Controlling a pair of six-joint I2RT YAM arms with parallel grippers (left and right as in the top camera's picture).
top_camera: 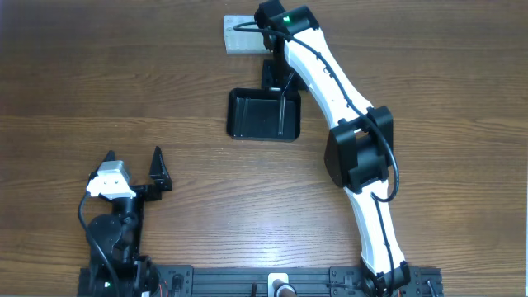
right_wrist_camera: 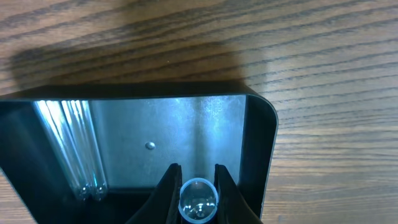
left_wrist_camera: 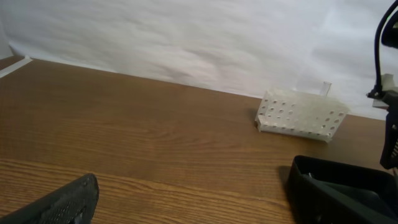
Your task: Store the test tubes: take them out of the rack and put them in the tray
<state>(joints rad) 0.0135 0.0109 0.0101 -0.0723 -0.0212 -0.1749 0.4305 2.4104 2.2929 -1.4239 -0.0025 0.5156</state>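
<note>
Top view: black tray [top_camera: 234,115] at mid-table. White rack [top_camera: 239,36] sits just beyond the tray's far edge. The right arm [top_camera: 330,78] reaches over the tray. The left gripper [top_camera: 134,158] is well apart from the tray, fingers spread wide.

Left wrist view: the rack stands behind the tray, with one upright tube [left_wrist_camera: 327,88] at the rack's far corner.

Right wrist view: the right gripper [right_wrist_camera: 197,176] is over the tray's inside, near one wall. It is clamped on a held tube [right_wrist_camera: 198,200], seen end-on. Two stored tubes [right_wrist_camera: 71,146] lie side by side along a tray wall.

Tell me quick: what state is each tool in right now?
Left tool: open, holding nothing.
Right tool: shut on a test tube, above the tray.
</note>
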